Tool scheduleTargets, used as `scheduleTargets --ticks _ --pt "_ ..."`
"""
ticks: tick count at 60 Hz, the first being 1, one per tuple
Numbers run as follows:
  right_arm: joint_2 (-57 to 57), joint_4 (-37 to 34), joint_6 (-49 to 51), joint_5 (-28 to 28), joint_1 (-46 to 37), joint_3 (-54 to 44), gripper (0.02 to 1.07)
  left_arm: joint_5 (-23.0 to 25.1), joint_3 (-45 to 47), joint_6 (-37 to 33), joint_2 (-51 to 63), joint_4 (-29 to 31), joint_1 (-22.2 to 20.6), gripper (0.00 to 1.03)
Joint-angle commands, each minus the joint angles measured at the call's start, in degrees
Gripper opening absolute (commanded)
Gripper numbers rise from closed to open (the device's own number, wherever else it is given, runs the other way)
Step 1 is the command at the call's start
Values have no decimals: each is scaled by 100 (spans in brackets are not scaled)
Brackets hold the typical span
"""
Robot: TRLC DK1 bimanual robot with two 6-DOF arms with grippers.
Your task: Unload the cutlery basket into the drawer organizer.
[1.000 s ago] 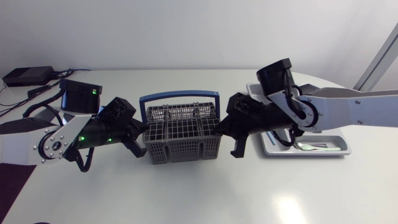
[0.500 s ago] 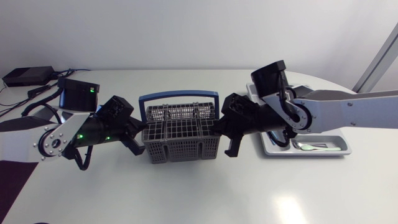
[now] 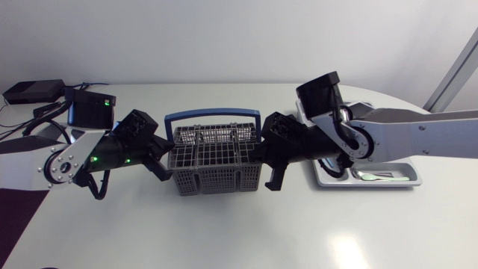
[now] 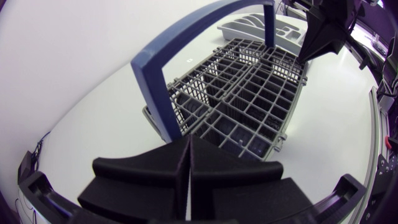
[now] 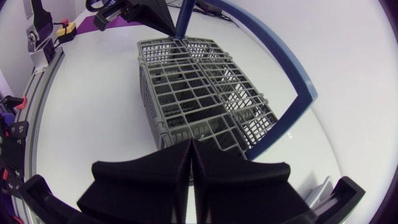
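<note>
Light, stiff plastic basket (image 3: 216, 158) looks easiest taken by its blue handle (image 3: 213, 116); left gripper (image 3: 164, 175) and right gripper (image 3: 273, 182) flank it, fingers together, holding nothing.

Silver-grey links and black joints form left arm (image 3: 63, 161), green-lit, and right arm (image 3: 418, 138); left gripper (image 4: 188, 146) and right gripper (image 5: 191, 146) are matte black

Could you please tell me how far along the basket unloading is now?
Largely done, it seems: the grey lattice cutlery basket with the blue handle shows no cutlery in either wrist view, and a metal spoon lies in the grey drawer organizer. In hand: nothing; the left tool and right tool are shut and empty at the basket's ends. Nothing visible remains to move.
</note>
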State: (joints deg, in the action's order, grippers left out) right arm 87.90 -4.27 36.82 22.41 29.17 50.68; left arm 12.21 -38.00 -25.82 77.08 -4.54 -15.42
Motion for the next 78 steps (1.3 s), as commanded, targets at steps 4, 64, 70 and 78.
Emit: scheduleTargets --ticks 4,64,70,78 --pt "-45 -39 -193 -35 168 -181 8 89 -190 -169 229 -135 57 4" --pt "-695 -39 -96 -97 -368 -427 8 396 -261 -116 -510 366 145 4" --pt "-721 -47 -69 9 -605 -409 8 511 -173 -116 -861 568 329 4" --pt "-528 -12 18 17 -790 -392 8 563 -94 -195 -870 568 733 4"
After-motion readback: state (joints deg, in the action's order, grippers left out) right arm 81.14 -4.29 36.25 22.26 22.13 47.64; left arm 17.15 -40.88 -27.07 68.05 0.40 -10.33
